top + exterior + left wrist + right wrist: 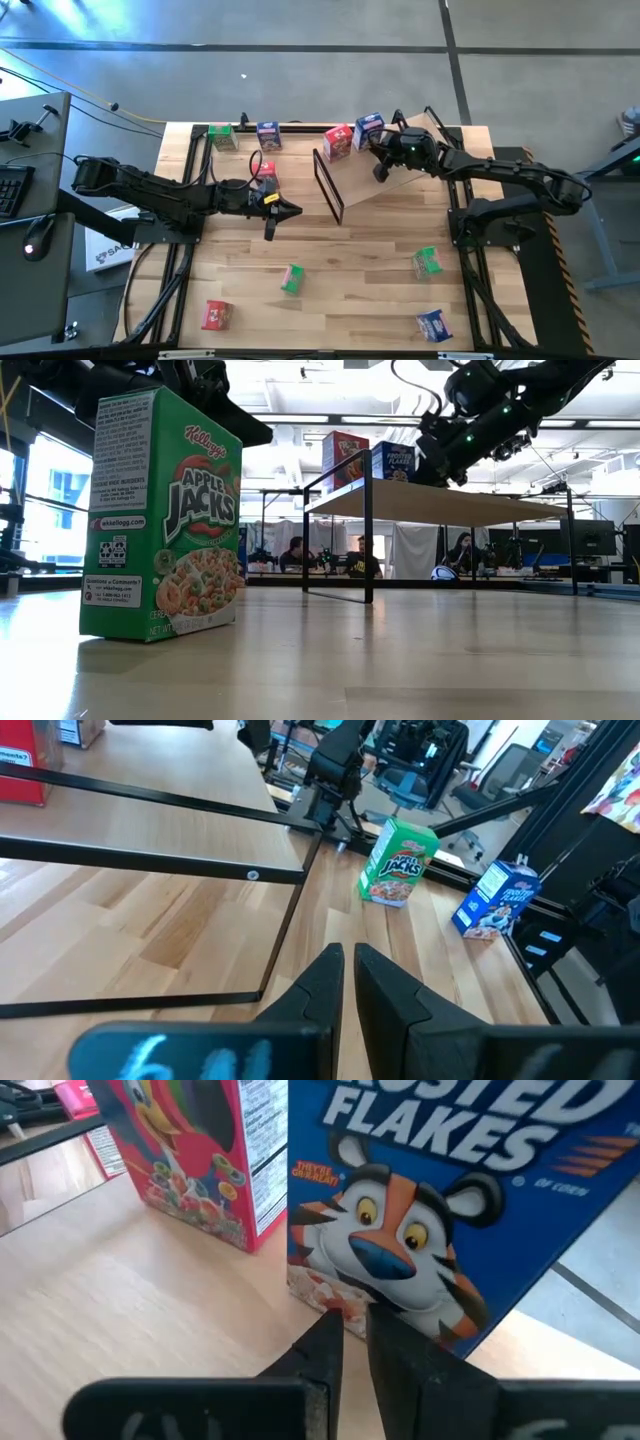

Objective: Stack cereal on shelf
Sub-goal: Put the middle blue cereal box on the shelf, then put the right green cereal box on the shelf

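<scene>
The shelf point(395, 180) is a tilted plywood board with a black frame end point(330, 187), at the table's far right. A red cereal box point(338, 142) and a blue one point(368, 128) stand upright on its board. My right gripper point(347, 1320) is shut, its tips just before the blue box's point(450, 1210) lower front. My left gripper point(285, 210) hovers shut with nothing in it, left of the frame end, beside a loose red box point(265, 170). My right gripper's shut fingertips point(325, 1330) stand at the bottom edge of the blue box's printed face point(335, 1295), coming slanting down from the table's right side. I cannot tell whether they touch it. The box stands upright on the shelf board.
Loose boxes stand about the table: green point(222, 137) and blue point(268, 135) at the far left, green point(291, 279) and red point(216, 315) near the front, green point(427, 262) and blue point(433, 325) at the near right. Bare planks lie in the middle.
</scene>
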Controlling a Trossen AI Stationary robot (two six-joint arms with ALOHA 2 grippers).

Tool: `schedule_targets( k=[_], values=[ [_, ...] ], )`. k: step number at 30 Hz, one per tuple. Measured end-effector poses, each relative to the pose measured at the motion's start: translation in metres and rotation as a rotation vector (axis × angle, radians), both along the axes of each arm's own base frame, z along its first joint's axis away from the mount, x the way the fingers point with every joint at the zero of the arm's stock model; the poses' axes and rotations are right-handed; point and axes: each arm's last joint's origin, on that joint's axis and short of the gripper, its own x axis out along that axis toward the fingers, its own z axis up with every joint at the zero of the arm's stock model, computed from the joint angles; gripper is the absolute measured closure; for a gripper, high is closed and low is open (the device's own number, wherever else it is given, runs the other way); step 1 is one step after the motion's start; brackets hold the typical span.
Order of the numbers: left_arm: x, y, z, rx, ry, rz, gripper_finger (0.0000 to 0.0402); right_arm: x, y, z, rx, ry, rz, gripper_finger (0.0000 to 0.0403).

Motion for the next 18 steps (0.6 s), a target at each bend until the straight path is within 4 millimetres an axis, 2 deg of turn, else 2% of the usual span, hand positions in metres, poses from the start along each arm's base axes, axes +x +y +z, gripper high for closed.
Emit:
schedule_targets(
  k=[4,8,12,18],
  values=[
    [0.0,0.0,-0.001,-0.078,0.005,-0.002,0.0383,-0.001,0.001,0.007,-0.005,-0.015,0.001,0.0366],
    [0.0,0.004,-0.004,-0.089,0.035,0.019,0.0383,-0.005,0.016,0.027,0.031,0.005,0.034,0.0366],
    [0.001,0.005,-0.001,-0.009,0.005,0.036,0.0383,-0.01,0.045,0.042,0.135,0.047,0.045,0.0366],
    [0.002,0.01,0.004,0.067,-0.051,0.047,0.0383,-0.026,0.103,0.049,0.332,0.169,-0.008,0.0366]
  ],
)
